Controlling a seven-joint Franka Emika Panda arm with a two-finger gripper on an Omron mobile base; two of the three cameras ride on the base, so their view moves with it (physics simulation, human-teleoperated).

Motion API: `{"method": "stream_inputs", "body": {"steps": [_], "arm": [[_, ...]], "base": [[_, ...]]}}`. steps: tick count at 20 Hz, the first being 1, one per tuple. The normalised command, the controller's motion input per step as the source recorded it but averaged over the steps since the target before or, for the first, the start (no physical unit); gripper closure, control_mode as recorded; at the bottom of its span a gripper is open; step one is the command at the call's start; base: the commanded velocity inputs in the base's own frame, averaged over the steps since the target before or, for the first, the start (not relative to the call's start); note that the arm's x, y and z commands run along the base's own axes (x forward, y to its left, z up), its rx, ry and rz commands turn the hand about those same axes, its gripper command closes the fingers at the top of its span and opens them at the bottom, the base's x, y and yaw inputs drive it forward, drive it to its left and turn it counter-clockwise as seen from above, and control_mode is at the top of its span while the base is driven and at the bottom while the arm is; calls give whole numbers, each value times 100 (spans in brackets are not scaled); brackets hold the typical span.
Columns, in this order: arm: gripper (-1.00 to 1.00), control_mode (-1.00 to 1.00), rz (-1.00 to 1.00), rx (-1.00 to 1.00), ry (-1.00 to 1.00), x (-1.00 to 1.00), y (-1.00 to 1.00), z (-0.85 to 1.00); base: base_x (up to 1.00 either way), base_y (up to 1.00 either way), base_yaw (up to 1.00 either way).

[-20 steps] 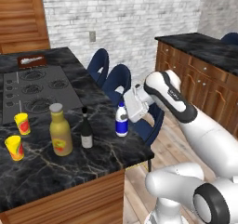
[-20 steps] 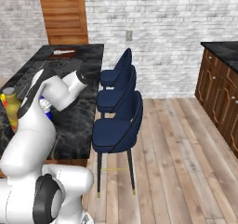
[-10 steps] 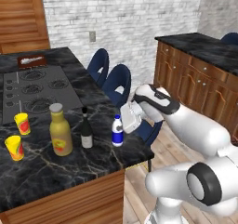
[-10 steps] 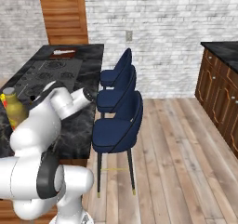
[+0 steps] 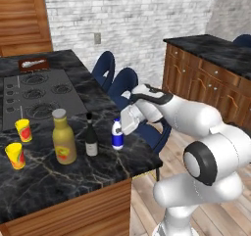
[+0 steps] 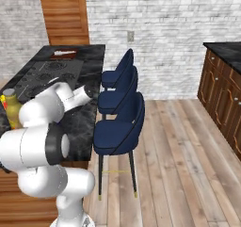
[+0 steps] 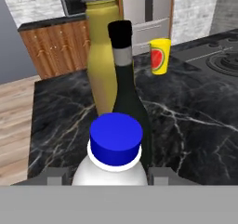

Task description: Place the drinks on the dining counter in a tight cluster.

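Three drinks line up near the counter (image 5: 44, 178) edge: yellow bottle (image 5: 63, 138) left, wine bottle (image 5: 91, 136) middle, small blue-capped bottle (image 5: 117, 133) right. The gripper (image 5: 125, 125) has its jaws clenched on the small one, standing it beside the wine bottle to tighten the cluster.

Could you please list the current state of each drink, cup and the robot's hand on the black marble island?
Small blue-and-white bottle: upright just above the island, capped, gripped by the hand.
Slim dark wine bottle: upright, closed, close beside the small bottle.
Large mustard-yellow bottle: upright, grey cap on.
Two yellow cups: upright, apart from the bottles.
Hand: shut on the small bottle.
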Motion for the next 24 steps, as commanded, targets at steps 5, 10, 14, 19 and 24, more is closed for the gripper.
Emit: {"method": "stream_inputs", "body": {"steps": [5,10,14,19,24], "arm": [[100,-100,-3,-1,0,30,19,-3],[100,-100,-1,0,3,0,3,-23],[100,-100,-1,0,5,0,0,-46],[100,-100,0,0,-1,15,3,-23],[100,-100,0,0,-8,17,2,-10]], "base": [[0,0,0],[0,0,0],[0,0,0],[0,0,0],[0,0,0]]}}
